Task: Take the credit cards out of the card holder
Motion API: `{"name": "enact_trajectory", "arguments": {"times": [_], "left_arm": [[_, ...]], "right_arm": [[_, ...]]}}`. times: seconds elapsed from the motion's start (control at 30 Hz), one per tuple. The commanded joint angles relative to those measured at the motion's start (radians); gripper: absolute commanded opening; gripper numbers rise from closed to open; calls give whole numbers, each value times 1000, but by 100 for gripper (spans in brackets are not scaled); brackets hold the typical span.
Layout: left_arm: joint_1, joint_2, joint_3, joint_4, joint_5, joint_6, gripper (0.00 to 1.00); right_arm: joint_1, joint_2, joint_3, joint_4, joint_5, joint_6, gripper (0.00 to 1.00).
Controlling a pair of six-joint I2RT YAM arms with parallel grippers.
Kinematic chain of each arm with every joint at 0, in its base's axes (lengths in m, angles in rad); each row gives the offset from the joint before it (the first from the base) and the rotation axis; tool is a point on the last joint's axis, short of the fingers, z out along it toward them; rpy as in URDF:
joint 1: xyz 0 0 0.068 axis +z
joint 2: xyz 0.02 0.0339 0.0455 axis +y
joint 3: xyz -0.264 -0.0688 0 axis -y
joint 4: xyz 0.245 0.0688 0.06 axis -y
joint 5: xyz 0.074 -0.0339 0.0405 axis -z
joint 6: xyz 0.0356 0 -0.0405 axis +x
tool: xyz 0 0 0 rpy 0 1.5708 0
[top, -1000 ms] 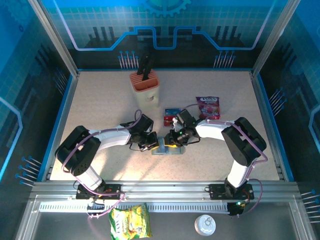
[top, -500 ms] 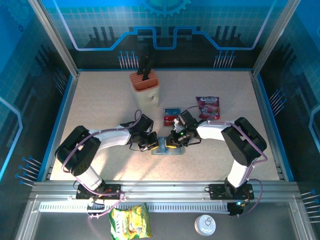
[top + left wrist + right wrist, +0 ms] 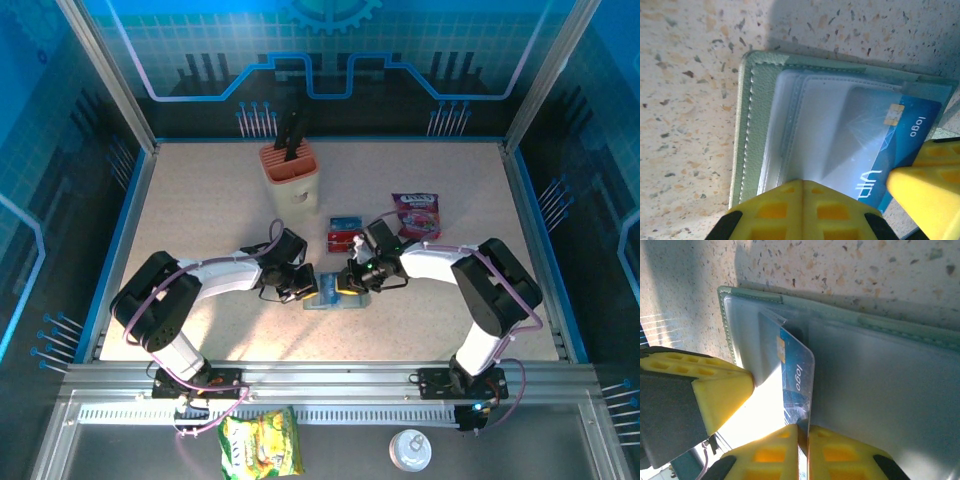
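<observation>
Pressing closed fingertips (image 3: pixel 780 210) onto the open card holder (image 3: pixel 325 303) in the middle of the table (image 3: pixel 200 220), the left gripper (image 3: pixel 312 290) pins it while the right gripper (image 3: pixel 802 437) clamps the blue card (image 3: pixel 795 385) (half out of its pocket), red cards (image 3: pixel 345 238) lying just on its far side.

blue card (image 3: pixel 796 385) partly slid out, right pincer (image 3: pixel 802 432) clamping it

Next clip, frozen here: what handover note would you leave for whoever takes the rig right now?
Left claw: shut, tip pressed on the open card holder, apparently steadying it.
Right claw: shut on the blue card, which is partly out of its pocket.
Done: loose cards lie on the table beyond the holder.
To do: pull the blue card clear and set it down. Whether more cards are inside cannot be told.
</observation>
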Motion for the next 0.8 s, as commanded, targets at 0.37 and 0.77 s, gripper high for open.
{"name": "enact_trajectory", "arguments": {"times": [0.37, 0.77], "left_arm": [[-4, -25, 13, -46, -4, -5, 0], [-5, -84, 31, -25, 11, -19, 0]], "right_arm": [[-36, -109, 29, -163, 28, -110, 6], [-58, -175, 184, -456, 131, -357, 4]]}}
